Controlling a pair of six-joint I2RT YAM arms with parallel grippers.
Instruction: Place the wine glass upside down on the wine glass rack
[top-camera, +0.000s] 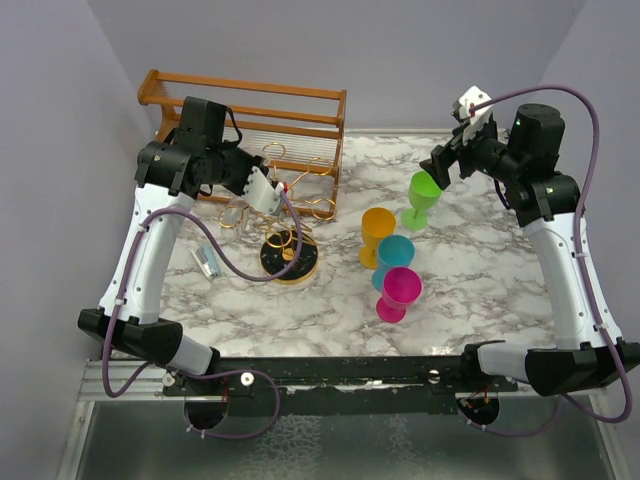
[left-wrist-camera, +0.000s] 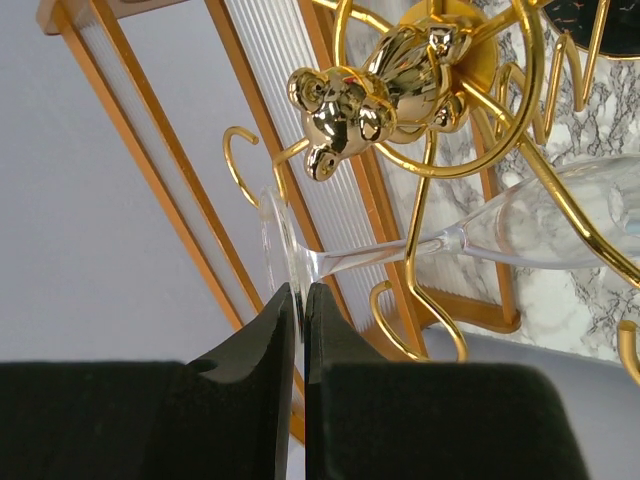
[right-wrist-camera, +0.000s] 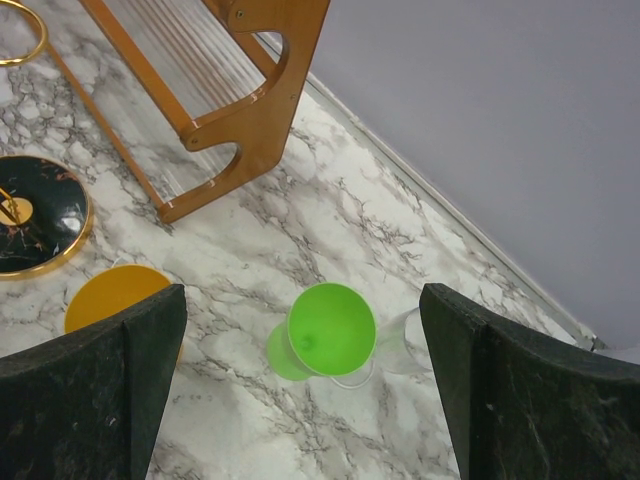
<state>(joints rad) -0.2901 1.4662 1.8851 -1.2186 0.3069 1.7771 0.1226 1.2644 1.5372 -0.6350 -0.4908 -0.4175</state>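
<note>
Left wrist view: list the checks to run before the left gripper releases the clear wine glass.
1. Left gripper shut on the clear wine glass foot: ok.
2. Foot near the gold wire rack's top ornament, bowl toward its base: ok.
3. Stem seated in a looped arm: cannot tell.
4. Rack's round black base resting on the marble table: ok.
5. Right gripper open, apart from the rack: ok.

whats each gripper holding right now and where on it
The left gripper is shut on the clear wine glass, pinching the edge of its round foot. The right gripper is open and holds nothing.
</note>
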